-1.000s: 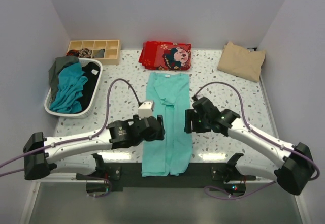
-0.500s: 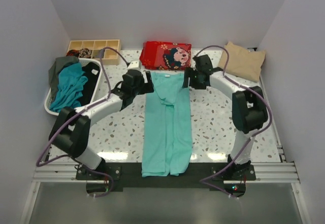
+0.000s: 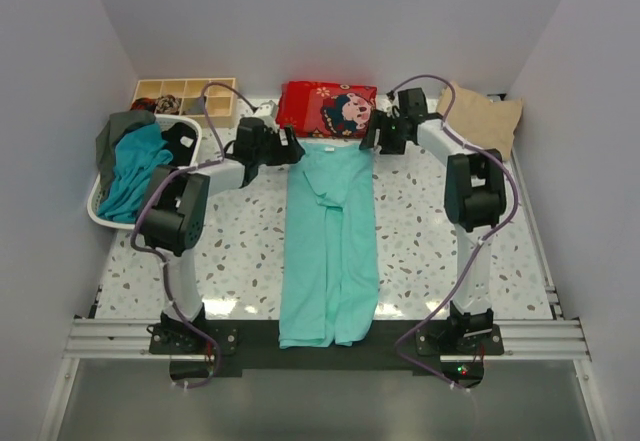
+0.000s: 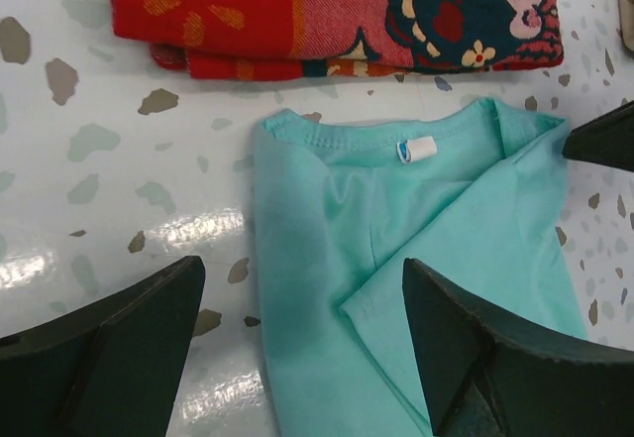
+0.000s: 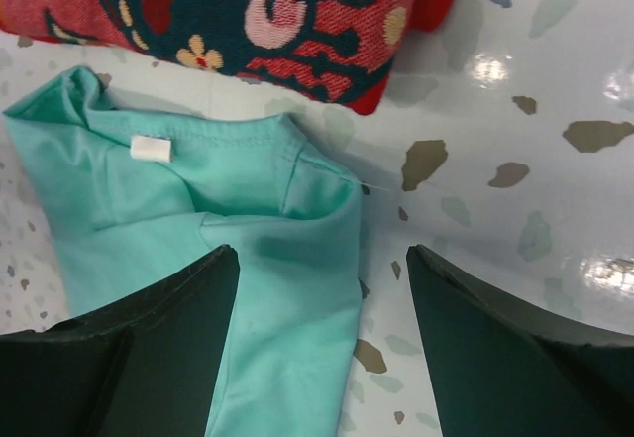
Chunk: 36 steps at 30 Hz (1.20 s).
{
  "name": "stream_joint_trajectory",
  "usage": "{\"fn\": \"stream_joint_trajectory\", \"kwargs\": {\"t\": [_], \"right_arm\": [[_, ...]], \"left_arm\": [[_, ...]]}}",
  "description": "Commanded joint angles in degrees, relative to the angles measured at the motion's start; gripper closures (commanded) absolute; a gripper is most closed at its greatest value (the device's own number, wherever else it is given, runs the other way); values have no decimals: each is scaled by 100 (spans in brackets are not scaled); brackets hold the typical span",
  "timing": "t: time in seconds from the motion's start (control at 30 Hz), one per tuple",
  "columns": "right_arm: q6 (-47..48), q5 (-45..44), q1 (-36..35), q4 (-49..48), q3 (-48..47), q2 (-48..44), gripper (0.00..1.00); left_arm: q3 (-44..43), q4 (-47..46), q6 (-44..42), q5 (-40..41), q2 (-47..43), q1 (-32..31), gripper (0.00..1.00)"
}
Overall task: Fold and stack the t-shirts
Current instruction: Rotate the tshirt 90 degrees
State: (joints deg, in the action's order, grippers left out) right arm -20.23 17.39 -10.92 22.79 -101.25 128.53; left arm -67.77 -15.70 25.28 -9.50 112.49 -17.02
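Arms moved from mid-shirt to collar end, upper centre. Left pincer point(image 3: 283, 149) and right pincer point(image 3: 378, 136) released, astride mint t-shirt point(image 3: 330, 251) collar corners. Likely grab-and-fold next.

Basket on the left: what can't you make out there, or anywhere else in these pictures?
- Basket, top view: the piled tees cover one another, so their number is hidden.
- Neck label, left wrist view: any print is too small to read.
- Wooden tray, top view: contents too small.
- Red cloth, wrist views: cut off by the upper edge.
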Motion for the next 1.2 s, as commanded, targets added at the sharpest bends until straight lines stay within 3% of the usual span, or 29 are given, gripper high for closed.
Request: {"fn": "stream_joint_trajectory", "kwargs": {"t": [0.0, 0.37, 0.4, 0.47, 0.6, 0.63, 0.7, 0.8, 1.17], "right_arm": [[133, 590, -42, 68, -281, 111, 27], [142, 1170, -24, 85, -325, 506, 31], [142, 1188, -24, 77, -342, 585, 33], [142, 1241, -24, 129, -447, 647, 48], [133, 1372, -24, 95, -579, 717, 70], [125, 1416, -24, 86, -641, 752, 80], [116, 1478, -24, 33, -694, 761, 87], [133, 1592, -16, -46, -773, 735, 93], [247, 1540, -7, -55, -1116, 296, 96]], "left_arm": [[-237, -574, -172, -948, 387, 93, 15], [-342, -1065, -216, -1580, 1205, 225, 16], [-395, -1092, -216, -1651, 1258, 234, 19], [-596, -1136, -190, -1888, 1390, 234, 24], [-931, -1163, -93, -2170, 1592, 234, 62], [-1036, -1180, -41, -2240, 1662, 234, 68], [-1115, -1251, 21, -2460, 1697, 234, 85], [-1239, -1277, 56, -2592, 1671, 234, 100], [-975, -1400, -181, -2417, 793, 260, 100]]}}
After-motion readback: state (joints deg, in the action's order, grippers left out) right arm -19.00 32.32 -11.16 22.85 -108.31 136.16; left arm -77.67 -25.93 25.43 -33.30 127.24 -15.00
